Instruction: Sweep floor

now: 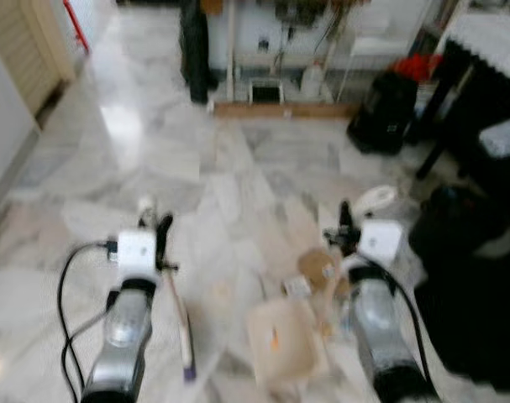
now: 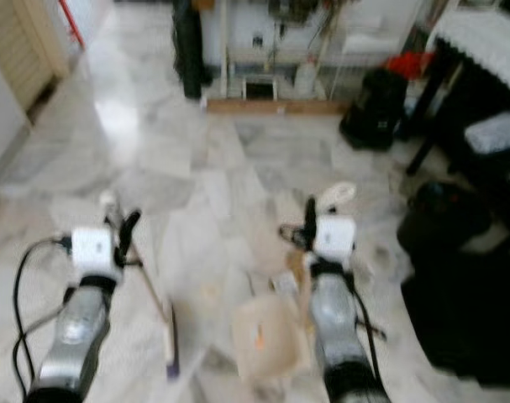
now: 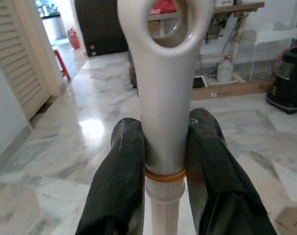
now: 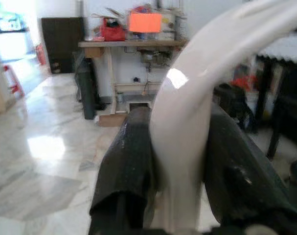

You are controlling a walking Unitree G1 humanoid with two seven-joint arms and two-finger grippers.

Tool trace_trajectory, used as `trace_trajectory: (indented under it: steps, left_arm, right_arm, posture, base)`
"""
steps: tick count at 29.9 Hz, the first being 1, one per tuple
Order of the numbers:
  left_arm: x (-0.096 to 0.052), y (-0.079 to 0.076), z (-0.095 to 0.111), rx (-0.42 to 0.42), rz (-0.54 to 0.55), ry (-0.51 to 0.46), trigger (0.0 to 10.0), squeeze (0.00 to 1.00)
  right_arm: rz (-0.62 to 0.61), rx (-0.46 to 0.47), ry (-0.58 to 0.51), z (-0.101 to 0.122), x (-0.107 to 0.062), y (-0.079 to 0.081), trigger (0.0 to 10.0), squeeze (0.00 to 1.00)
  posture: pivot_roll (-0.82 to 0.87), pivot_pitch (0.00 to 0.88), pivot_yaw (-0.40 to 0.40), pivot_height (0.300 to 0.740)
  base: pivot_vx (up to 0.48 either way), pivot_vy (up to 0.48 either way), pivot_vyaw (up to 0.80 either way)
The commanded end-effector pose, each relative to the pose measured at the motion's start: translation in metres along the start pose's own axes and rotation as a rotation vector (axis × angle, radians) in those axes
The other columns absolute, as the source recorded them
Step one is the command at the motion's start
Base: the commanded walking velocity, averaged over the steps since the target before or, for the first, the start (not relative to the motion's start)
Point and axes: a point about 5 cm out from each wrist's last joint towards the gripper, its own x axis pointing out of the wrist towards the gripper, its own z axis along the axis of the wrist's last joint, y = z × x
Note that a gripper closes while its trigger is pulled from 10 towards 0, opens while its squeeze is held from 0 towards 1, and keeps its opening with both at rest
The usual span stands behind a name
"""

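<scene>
Broom [image 1: 177, 312] in the left tool [image 1: 154, 232], dustpan [image 1: 281, 338] in the right tool [image 1: 345, 228], litter between them on the marble floor [image 1: 196, 168].
Left tool was clamped on the broom's white handle just under its hanging loop; the shaft slanted down toward the robot, head low near its feet. Cardboard scraps [image 1: 316, 267] and a small paper piece [image 1: 297, 286] lay to the right of the broom head, just beside the dustpan's tray. Right tool was closed round the dustpan's curved white handle [image 4: 187, 122]. Sweep probably ran rightward, toward the pan.
</scene>
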Motion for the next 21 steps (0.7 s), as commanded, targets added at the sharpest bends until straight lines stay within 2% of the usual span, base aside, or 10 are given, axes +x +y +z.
trace_trajectory:
  steps: [1,12,21]
  left_arm:
    - [0.0035,-0.0016,0.0086,0.012,-0.024,-0.040,10.0,0.00]
    - [0.0083,-0.0024,0.0111,0.016,-0.044,-0.045,10.0,0.00]
    - [0.0086,-0.0028,0.0119,0.013,-0.043,-0.049,10.0,0.00]
  right_arm:
    - [-0.023,-0.004,-0.032,0.0048,0.0023,-0.0056,10.0,0.00]
    - [-0.038,0.006,-0.034,0.0043,0.0007,-0.0035,10.0,0.00]
    - [-0.039,0.003,-0.035,0.0045,0.0009,-0.0040,10.0,0.00]
  posture:
    - [0.01,0.063,0.001,0.740]
    - [0.00,0.059,0.026,0.740]
    - [0.00,0.065,0.015,0.740]
  base:
    - [0.281,0.000,0.00]
    - [0.283,0.000,0.00]
    - [0.287,0.000,0.00]
